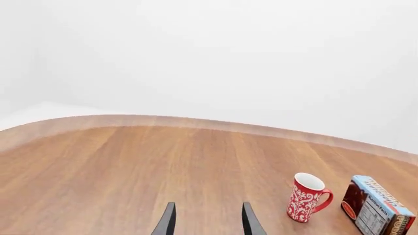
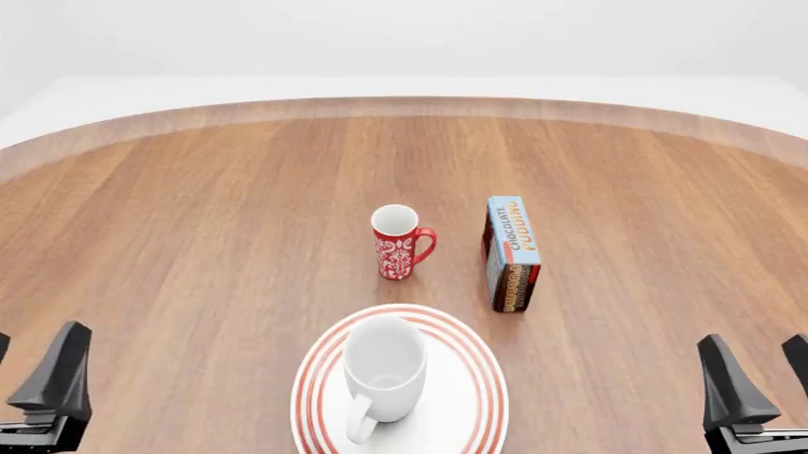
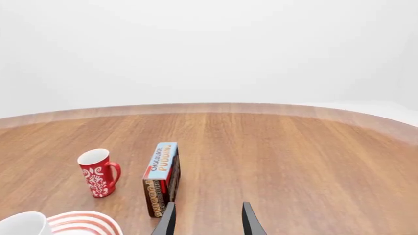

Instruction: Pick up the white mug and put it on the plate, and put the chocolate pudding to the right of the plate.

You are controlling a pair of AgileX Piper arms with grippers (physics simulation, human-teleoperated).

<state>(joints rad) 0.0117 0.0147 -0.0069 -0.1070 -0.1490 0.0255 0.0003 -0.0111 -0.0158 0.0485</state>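
The white mug stands upright on the red-ringed plate near the table's front edge, its handle toward me. In the right wrist view a bit of the white mug and the plate shows. The chocolate pudding stands on edge behind the plate and a little to its right, apart from it; both wrist views show the chocolate pudding. My left gripper is open at the front left, holding nothing. My right gripper is open at the front right, also holding nothing.
A red mug with a white pattern stands behind the plate, left of the pudding box; the wrist views also show the red mug. The round wooden table curves away to its far edge.
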